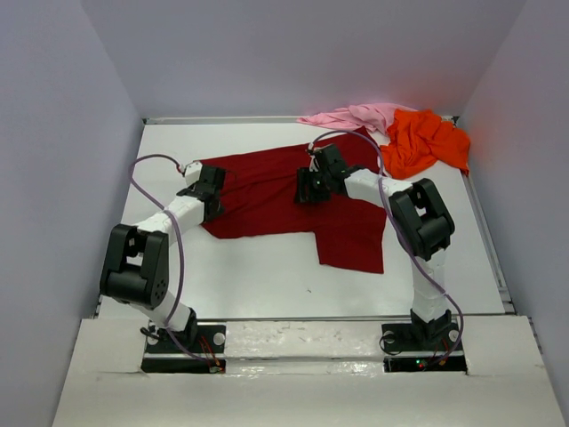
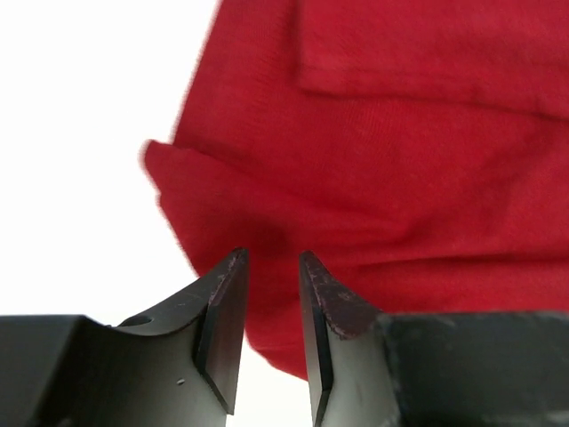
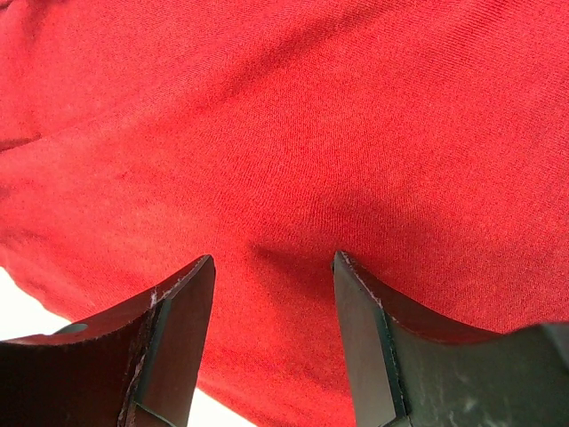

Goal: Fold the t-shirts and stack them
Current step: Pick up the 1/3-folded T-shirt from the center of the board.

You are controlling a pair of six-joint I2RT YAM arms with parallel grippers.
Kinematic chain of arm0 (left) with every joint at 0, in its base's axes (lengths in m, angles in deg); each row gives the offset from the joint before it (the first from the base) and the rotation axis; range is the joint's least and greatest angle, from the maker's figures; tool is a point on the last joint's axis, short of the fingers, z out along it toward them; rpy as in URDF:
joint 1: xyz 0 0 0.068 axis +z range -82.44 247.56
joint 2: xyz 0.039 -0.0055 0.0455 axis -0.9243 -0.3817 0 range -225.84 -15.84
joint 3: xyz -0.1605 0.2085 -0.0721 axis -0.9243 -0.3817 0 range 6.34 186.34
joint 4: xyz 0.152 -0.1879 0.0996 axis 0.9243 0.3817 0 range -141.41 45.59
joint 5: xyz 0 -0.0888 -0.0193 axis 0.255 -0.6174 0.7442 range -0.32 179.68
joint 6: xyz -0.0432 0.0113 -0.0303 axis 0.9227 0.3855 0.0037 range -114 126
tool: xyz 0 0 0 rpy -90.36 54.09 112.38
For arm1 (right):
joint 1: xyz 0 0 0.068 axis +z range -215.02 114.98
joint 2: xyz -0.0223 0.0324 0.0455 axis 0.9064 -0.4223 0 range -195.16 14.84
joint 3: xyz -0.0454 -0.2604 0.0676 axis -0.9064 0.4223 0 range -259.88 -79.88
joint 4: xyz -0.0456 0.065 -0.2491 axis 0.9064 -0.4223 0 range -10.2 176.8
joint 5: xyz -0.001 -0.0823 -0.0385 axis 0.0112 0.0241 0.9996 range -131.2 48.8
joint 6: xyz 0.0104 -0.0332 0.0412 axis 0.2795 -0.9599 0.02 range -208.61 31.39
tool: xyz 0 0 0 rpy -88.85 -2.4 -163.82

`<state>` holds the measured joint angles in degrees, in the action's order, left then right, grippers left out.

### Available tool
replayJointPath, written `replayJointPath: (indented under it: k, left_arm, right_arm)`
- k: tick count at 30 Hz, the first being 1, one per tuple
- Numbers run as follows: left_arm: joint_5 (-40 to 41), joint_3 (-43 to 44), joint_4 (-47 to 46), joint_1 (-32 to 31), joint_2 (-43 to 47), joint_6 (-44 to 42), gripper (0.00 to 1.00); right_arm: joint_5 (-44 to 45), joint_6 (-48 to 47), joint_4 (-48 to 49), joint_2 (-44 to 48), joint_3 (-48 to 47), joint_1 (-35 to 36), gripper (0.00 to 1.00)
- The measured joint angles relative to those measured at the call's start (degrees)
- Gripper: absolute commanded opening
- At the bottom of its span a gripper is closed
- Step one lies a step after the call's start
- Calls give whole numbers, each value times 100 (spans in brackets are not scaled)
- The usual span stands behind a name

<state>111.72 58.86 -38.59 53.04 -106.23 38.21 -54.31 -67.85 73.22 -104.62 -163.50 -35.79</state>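
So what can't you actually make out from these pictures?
Top view: the pink t-shirt is crumpled against the orange t-shirt; its folds hide its shape.
Top view: the right arm covers part of the dark red t-shirt.
Right wrist view: red cloth nearly fills the frame, cut off on most sides; which part of the shirt is unclear.
Left wrist view: the shirt is blurred and cut off at the top and right.

I've got the flat shirt [image 1: 267, 213] on the table [image 1: 267, 285], dead centre. At 1 o'clock, far corner, two heaped shirts touch: inner shirt [image 1: 351, 116] at 9 o'clock of the corner shirt [image 1: 427, 142]. My left gripper [image 1: 206, 181] over the flat shirt's 9 o'clock edge, right gripper [image 1: 307, 191] over its middle.
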Motion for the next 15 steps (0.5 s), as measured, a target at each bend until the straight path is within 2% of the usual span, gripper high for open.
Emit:
replayJointPath:
  k: [7, 15]
  left_arm:
    - [774, -61, 269, 2, 428, 348, 38]
    - [844, -339, 264, 66, 442, 723, 37]
  right_arm:
    - [-42, 0, -2, 0, 0, 0, 62]
    - [-83, 0, 0, 0, 2, 0, 62]
